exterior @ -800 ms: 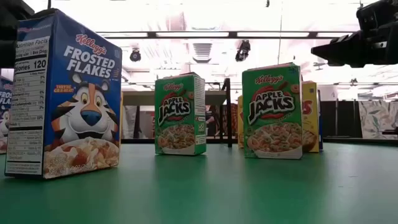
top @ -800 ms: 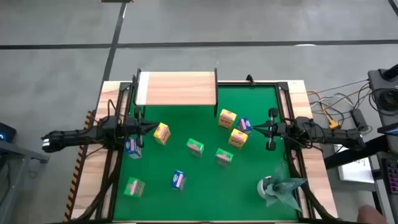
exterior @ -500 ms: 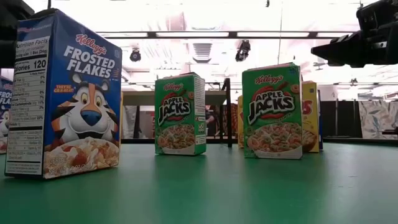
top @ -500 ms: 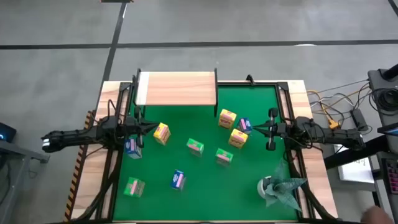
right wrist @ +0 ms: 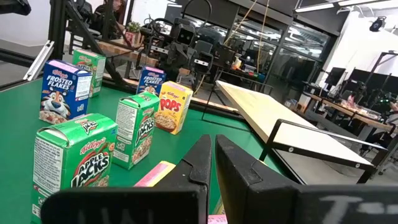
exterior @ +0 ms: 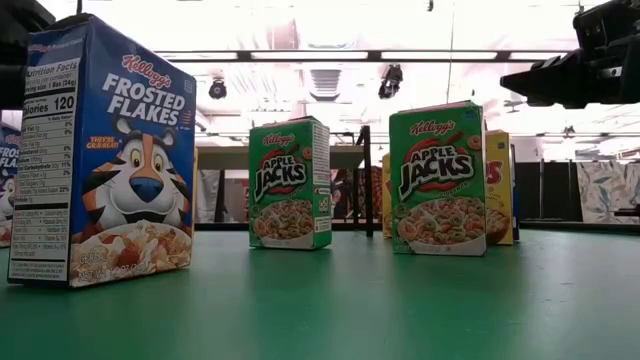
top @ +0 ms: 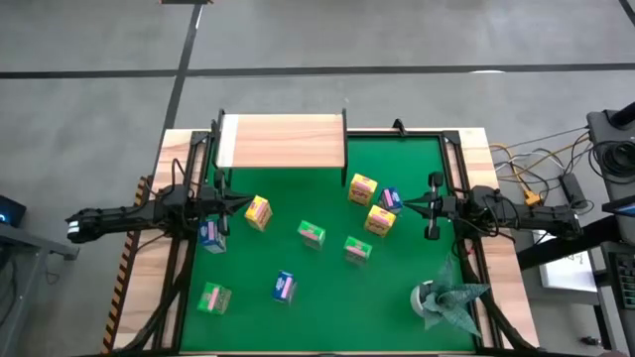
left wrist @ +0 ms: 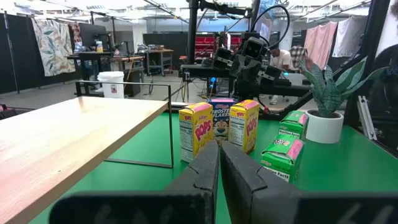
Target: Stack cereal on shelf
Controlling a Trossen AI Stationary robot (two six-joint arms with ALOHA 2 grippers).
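Note:
Nine small cereal boxes stand scattered on the green mat point(top: 417, 159). Among them are a yellow one point(top: 258, 211) and a blue one point(top: 211, 234) at the left. A yellow point(top: 363, 188), a blue point(top: 389, 198) and a yellow box point(top: 380, 220) cluster at the right. Green boxes point(top: 312, 233) point(top: 358, 249) stand in the middle. The wooden shelf point(top: 283, 142) stands at the far left of the mat. My left gripper point(top: 243, 202) is shut and hovers beside the left yellow box. My right gripper point(top: 407, 204) is shut and hovers beside the right cluster.
A green-leaved plant in a white pot point(top: 446, 300) stands at the near right corner. A blue box point(top: 284, 287) and a green box point(top: 213, 297) stand near the front edge. Black frame rails run along both sides of the mat.

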